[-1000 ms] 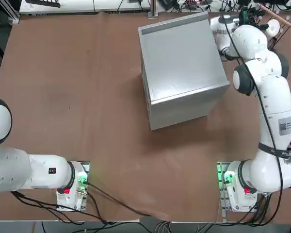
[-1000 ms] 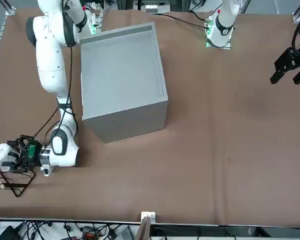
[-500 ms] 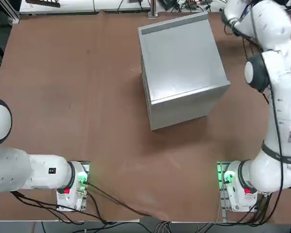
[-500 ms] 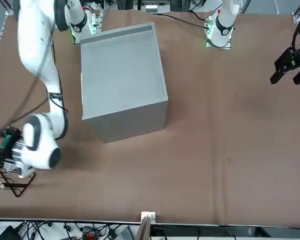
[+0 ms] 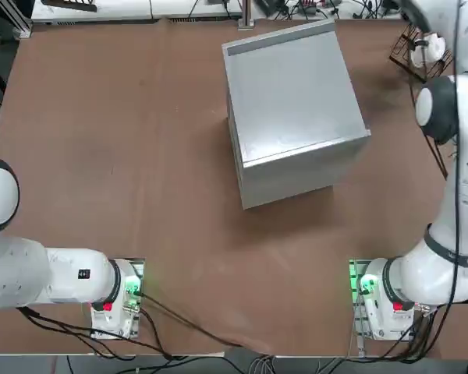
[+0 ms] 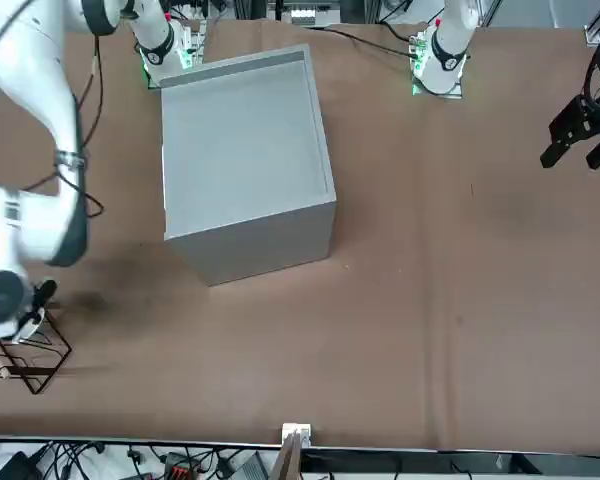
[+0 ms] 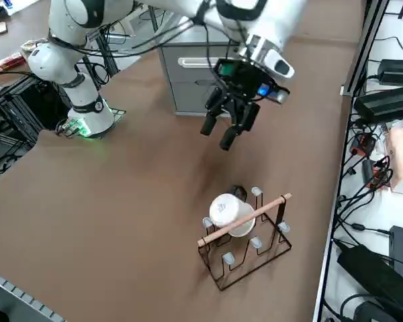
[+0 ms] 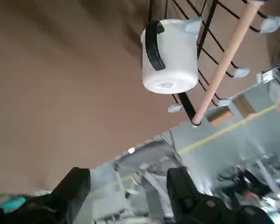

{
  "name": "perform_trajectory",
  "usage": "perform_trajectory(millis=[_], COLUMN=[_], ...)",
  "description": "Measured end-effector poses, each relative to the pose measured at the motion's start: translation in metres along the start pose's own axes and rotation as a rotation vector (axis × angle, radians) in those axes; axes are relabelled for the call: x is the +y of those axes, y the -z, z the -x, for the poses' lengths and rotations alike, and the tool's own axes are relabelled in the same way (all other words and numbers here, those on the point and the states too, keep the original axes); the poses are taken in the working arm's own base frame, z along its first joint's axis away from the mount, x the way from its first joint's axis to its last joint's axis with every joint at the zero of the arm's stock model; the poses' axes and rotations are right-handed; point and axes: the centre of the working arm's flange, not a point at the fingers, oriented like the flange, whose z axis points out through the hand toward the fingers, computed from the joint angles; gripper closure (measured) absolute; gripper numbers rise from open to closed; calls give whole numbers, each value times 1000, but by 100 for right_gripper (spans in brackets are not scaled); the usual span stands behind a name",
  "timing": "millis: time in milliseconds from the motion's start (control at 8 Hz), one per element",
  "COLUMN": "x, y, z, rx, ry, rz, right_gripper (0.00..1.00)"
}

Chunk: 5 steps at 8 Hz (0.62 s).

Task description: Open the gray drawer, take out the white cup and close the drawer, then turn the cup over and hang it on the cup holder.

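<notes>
**Cup hangs on the rack, right arm raised above it**

While the white cup hangs upside down on a peg of the cup holder, just under the wooden rod, the right gripper is in the air above the table, between the rack and the gray cabinet. The wrist is bent so that the fingers point down and toward the rack. Both fingers stand wide apart and nothing is between them; they touch neither the cup nor the rack. In the wrist view the cup shows its base and a dark handle, well apart from the fingertips.

The gray drawer is pushed in, flush with the cabinet front.

One second ago the forearm lay low over the rack at the far right corner of the table, with the gripper down at the cup. Now the arm has lifted and drawn back, so the rack and the cup are uncovered in the top view. The cabinet has not moved.
</notes>
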Motion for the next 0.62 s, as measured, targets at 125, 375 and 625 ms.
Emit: perform_trajectory(millis=[125, 375, 625], x=[12, 19, 6], y=[4, 9, 46], z=[39, 121, 178], rx=[104, 309, 427], ry=[-57, -193, -394], rz=[-81, -310, -432], right_gripper=[0, 0, 0])
